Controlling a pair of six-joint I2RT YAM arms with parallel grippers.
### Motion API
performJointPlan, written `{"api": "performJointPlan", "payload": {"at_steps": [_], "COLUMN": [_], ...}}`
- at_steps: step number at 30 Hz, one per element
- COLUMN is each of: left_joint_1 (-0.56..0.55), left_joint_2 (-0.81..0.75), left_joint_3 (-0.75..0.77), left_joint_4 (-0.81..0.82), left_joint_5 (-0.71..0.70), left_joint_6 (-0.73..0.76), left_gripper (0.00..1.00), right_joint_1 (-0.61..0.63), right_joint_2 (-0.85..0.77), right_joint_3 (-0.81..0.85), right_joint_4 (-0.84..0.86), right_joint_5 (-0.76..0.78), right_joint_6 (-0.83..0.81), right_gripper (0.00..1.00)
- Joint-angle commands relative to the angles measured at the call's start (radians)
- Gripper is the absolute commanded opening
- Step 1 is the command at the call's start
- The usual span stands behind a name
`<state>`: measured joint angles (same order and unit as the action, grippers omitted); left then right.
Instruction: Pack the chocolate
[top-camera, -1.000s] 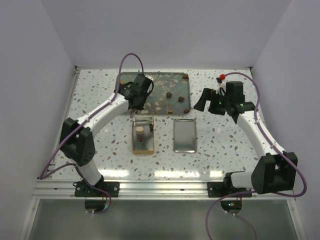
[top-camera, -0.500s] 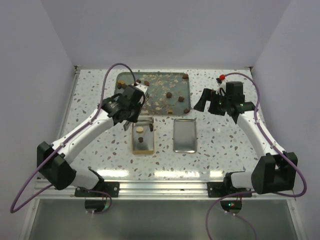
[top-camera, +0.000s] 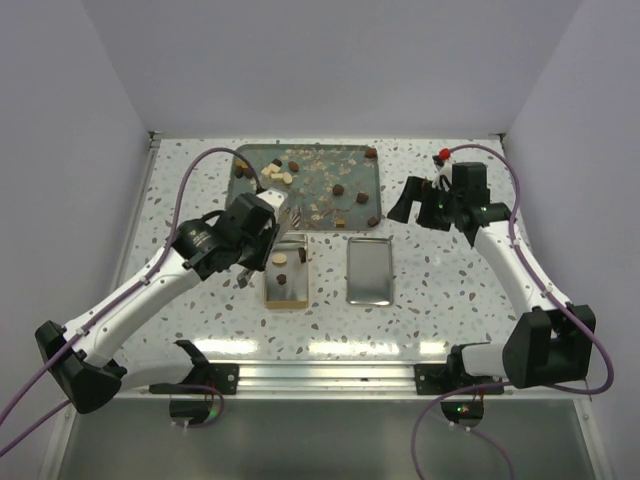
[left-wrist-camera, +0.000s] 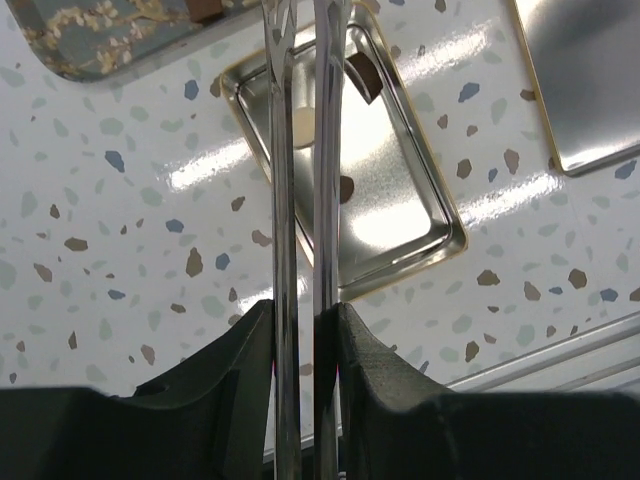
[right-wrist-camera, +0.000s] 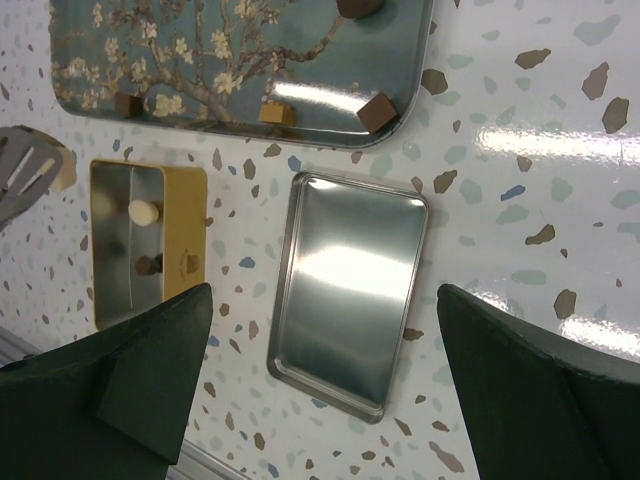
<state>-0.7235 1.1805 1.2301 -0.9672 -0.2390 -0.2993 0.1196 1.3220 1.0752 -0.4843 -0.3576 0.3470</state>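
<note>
From above, the left fingers (top-camera: 262, 245) grip metal tongs (top-camera: 295, 216) over the gold tin (top-camera: 285, 302) on the table (top-camera: 450, 290). Three chocolate pieces (top-camera: 281, 260) lie inside; many more wait on the floral tray (top-camera: 352, 170). The left wrist view confirms the clamp on the tongs. The right wrist view shows the right fingers (right-wrist-camera: 140, 370) spread wide and empty, and the lid (right-wrist-camera: 350, 290) off. Packing looks barely begun.

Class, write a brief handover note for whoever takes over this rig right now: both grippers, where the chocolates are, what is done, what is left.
Left gripper: jaws shut on tongs, held over the tin; load unclear.
Right gripper: open, empty, hovering right of the tray.
Done: three chocolates in the tin.
Left: move the pieces on the tray into the tin, then probably fit the lid.
</note>
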Motion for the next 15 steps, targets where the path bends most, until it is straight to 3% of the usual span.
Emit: {"api": "performJointPlan", "payload": {"at_steps": [1,15], "left_joint_1": [-0.040,-0.073], "left_joint_2": [-0.033,-0.055], "left_joint_3": [-0.026,-0.075], "left_joint_4": [-0.071,-0.123], "left_joint_5": [0.000,-0.033], "left_joint_6": [-0.053,-0.095], "left_gripper": [0.30,0.35], "right_joint_1": [0.003,0.003], "right_joint_2": [-0.030,-0.070], "right_joint_3": [0.025,-0.020], "right_joint_4": [-0.008,-0.019], "right_joint_5": [-0.003,0.002], "right_joint_6": [-0.009,-0.006], "right_gripper": [0.98,0.98]}}
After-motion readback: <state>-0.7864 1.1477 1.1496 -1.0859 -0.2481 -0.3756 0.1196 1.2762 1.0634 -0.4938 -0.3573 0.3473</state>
